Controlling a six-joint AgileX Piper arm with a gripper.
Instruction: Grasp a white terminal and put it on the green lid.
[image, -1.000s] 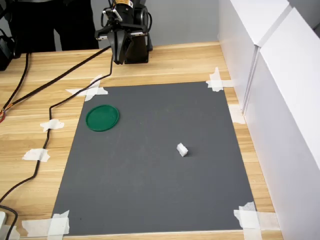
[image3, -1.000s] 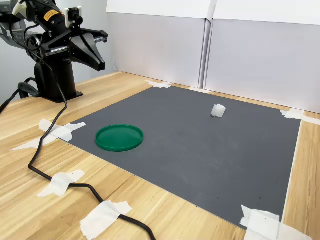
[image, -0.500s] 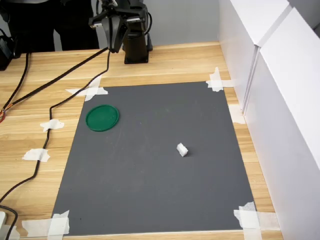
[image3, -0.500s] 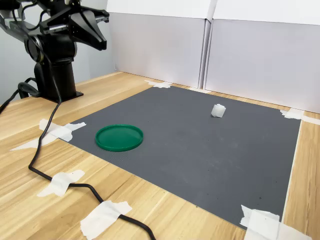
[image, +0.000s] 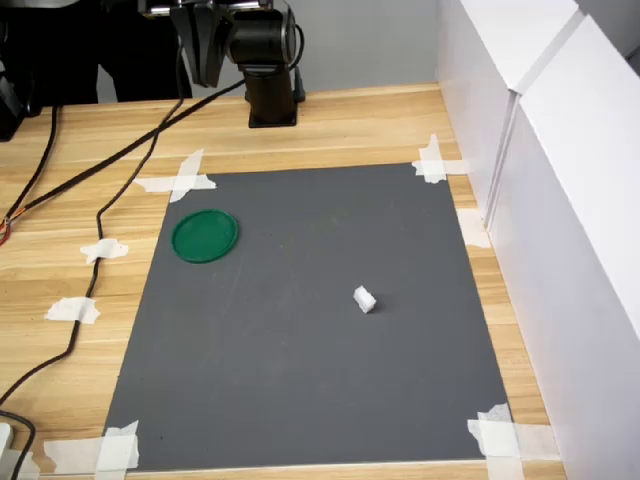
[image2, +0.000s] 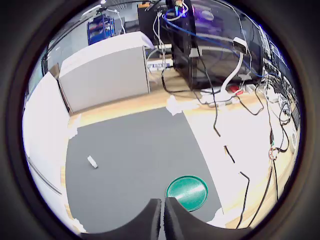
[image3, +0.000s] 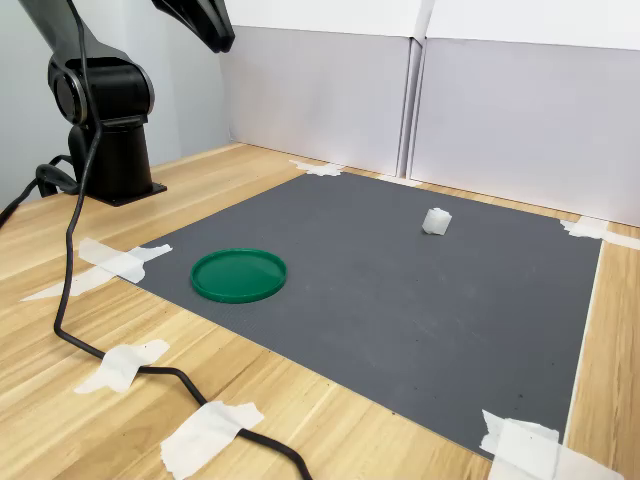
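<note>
Nothing done yet. White terminal (image: 364, 299) lies on the grey mat (image: 300, 380), well apart from the green lid (image: 204, 235). Gripper (image2: 163, 218) high above, fingers closed, empty. Grasp and placement remain.

- Dark grey mat (image: 310, 330) taped to my wooden table (image: 330, 125), below the gripper.
- White panels (image3: 420, 110) along the mat's far side.
- Black cable (image: 110, 165) trailing beneath the gripper.

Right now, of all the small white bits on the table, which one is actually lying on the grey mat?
The white terminal, a blocky little piece alone in the open mat. Every other white bit is flat torn tape stuck at the mat's edges or on the wood.
</note>
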